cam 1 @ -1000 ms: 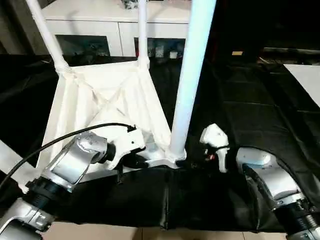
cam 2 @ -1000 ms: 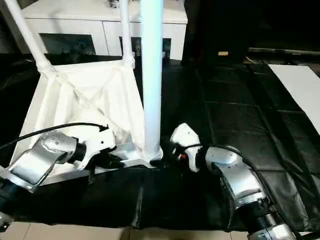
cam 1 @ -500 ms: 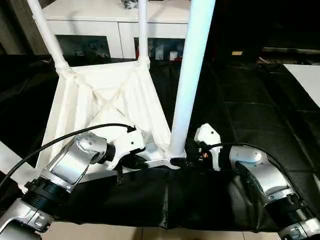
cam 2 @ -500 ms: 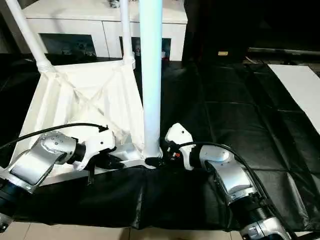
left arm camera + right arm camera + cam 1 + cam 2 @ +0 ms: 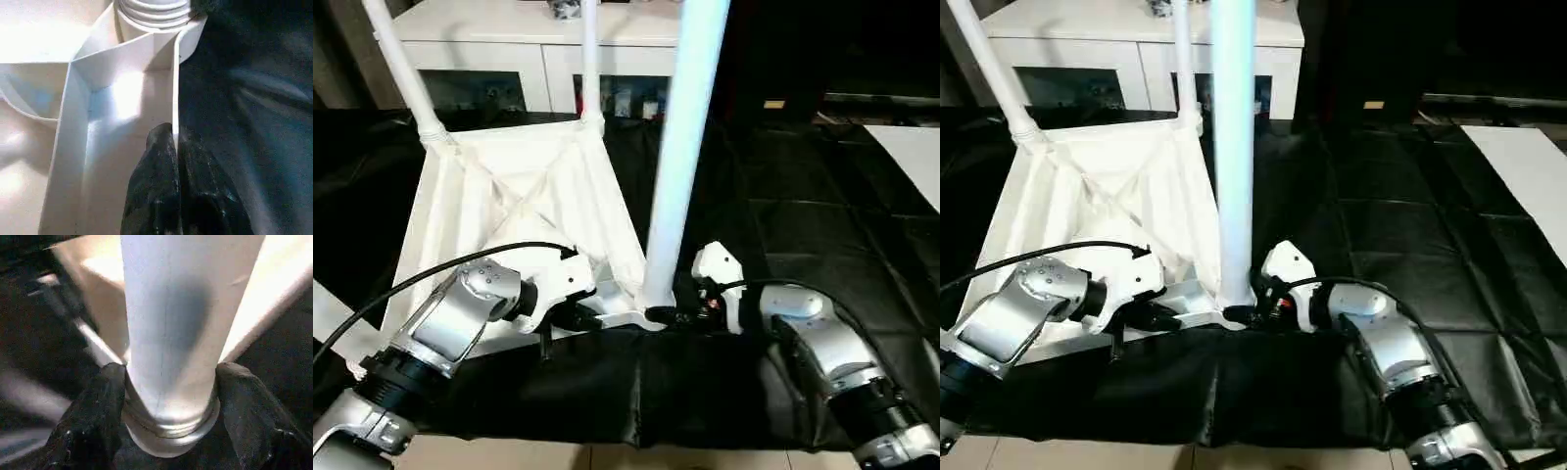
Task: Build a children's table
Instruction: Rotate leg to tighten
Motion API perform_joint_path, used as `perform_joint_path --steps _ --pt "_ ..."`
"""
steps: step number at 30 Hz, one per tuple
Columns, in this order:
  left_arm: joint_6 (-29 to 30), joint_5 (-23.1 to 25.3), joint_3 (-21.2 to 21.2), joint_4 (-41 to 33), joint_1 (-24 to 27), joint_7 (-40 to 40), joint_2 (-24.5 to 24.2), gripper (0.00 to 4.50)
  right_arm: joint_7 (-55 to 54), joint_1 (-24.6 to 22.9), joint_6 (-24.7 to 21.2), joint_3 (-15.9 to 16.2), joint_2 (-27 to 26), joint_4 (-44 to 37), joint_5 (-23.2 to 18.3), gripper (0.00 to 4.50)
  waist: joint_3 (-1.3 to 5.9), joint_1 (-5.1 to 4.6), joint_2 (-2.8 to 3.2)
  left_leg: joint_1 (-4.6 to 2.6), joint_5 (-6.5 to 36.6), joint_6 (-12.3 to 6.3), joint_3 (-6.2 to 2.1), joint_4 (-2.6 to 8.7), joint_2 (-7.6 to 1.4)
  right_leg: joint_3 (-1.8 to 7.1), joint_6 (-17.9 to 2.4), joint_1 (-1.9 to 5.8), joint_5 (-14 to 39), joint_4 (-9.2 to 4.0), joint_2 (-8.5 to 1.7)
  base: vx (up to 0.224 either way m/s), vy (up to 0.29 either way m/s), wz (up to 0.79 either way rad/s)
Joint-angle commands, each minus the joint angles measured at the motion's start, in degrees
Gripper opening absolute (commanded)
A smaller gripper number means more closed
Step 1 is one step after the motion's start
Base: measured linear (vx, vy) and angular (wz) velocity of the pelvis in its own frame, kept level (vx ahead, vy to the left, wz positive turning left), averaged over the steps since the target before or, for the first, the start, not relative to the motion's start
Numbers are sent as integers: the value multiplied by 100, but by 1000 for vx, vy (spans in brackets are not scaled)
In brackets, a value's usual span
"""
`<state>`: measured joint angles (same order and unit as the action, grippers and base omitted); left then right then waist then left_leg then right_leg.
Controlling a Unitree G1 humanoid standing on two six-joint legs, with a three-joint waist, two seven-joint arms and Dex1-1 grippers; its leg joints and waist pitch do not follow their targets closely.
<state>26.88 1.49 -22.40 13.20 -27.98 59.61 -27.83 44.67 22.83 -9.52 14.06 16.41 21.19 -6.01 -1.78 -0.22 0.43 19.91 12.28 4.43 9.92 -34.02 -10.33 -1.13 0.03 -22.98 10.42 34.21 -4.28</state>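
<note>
The children's table (image 5: pixel 519 196) lay upside down on the black mat (image 5: pixel 803 196). My left jaws (image 5: pixel 173 147) pinched its rim; my right jaws (image 5: pixel 168 382) clasped the near leg (image 5: pixel 680 147) at its base.

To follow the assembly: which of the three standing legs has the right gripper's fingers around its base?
The near leg, thickest-looking, at the table top's near corner. The right gripper brackets its base; the other two stand far.
</note>
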Motion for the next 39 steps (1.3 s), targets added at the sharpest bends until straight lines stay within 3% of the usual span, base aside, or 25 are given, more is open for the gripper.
perform_joint_path --steps 1,3,6,9,13,16,17,21,23,25,27,29,30,33,36,39 --pt "158 52 -134 368 24 -436 348 0 -1018 154 -189 -221 -205 376 260 255 216 -2 -5 19 1396 -77 -35 448 -178 148 -1323 237 1701 -420 -254 0 0 0" --pt "395 62 86 799 -185 -1229 971 0 -2191 257 -549 -515 -670 661 342 254 219 -60 -7 27 1567 91 -71 462 -156 152 -1075 215 2170 -459 -245 -52 7 -1" --pt "552 92 256 1237 -409 -1949 1558 0 -3154 399 -867 -742 -1144 975 363 254 223 -107 3 26 1730 55 -76 465 -146 160 -977 176 2236 -499 -233 -17 3 0" --pt "439 231 281 1575 -593 -2409 1858 0 -3701 562 -985 -890 -1477 1276 331 254 246 -93 -4 30 1702 15 -87 458 -141 152 -967 181 2048 -497 -237 0 0 0" --pt "284 418 247 1909 -798 -2650 2079 0 -3853 783 -865 -787 -1730 1590 467 254 246 -103 -15 34 1777 1 -91 467 -141 148 -945 172 2051 -508 -241 0 0 0" --pt "227 551 134 1945 -865 -2568 1980 0 -3445 757 -539 -729 -1787 1261 361 254 251 -81 -35 66 1702 -76 -85 470 -150 157 -936 195 1895 -498 -257 0 0 0" --pt "221 580 112 1940 -861 -2556 1940 0 -3405 731 -503 -696 -1765 1164 377 310 251 -71 -26 64 1659 -89 -86 475 -156 158 -950 193 1798 -491 -252 0 0 0" --pt "205 648 45 1823 -767 -2415 1713 0 -3265 566 -599 -722 -1594 755 333 330 239 -74 -25 72 1706 -113 -85 488 -164 158 -970 198 1809 -493 -253 0 0 0" --pt "208 658 42 1749 -716 -2325 1627 0 -3184 496 -659 -753 -1510 590 293 366 233 -72 -25 71 1747 -112 -92 498 -170 155 -955 204 1867 -495 -251 0 0 0" --pt "174 666 -13 1500 -564 -2050 1372 0 -2815 305 -810 -668 -1156 161 288 367 239 -73 -9 103 1634 -122 -108 505 -181 157 -950 235 1757 -480 -261 0 0 0" --pt "170 645 -69 1307 -456 -1840 1195 0 -2394 161 -931 -524 -862 -114 294 367 238 -86 10 82 1661 -134 -91 492 -181 159 -1010 208 1713 -480 -254 0 0 0" --pt "80 556 -158 975 -283 -1442 922 0 -1751 -56 -1011 -404 -447 -468 166 367 236 -58 0 83 1637 -187 -83 484 -198 171 -1035 232 1602 -479 -255 0 0 0" --pt "131 471 -180 750 -191 -1232 780 0 -1302 -186 -1026 -379 -220 -693 -30 367 257 -45 19 63 1497 -242 -74 471 -217 175 -1160 237 1269 -441 -257 0 0 0" --pt "30 277 -269 358 -47 -711 486 0 -442 -406 -930 -296 211 -1075 -287 367 268 -37 13 91 1098 -402 -57 448 -211 162 -1416 274 566 -375 -247 0 0 0" --pt "-352 4 -388 -36 121 78 150 0 300 -573 -739 -174 630 -1343 -402 367 258 -12 5 83 988 -518 -48 443 -223 156 -1540 280 474 -366 -266 0 0 0" --pt "-149 -262 -432 -452 235 575 -97 0 547 -574 -659 -175 795 -1364 -457 367 250 32 9 37 1016 -463 -36 449 -248 164 -1607 256 600 -355 -275 0 0 0"
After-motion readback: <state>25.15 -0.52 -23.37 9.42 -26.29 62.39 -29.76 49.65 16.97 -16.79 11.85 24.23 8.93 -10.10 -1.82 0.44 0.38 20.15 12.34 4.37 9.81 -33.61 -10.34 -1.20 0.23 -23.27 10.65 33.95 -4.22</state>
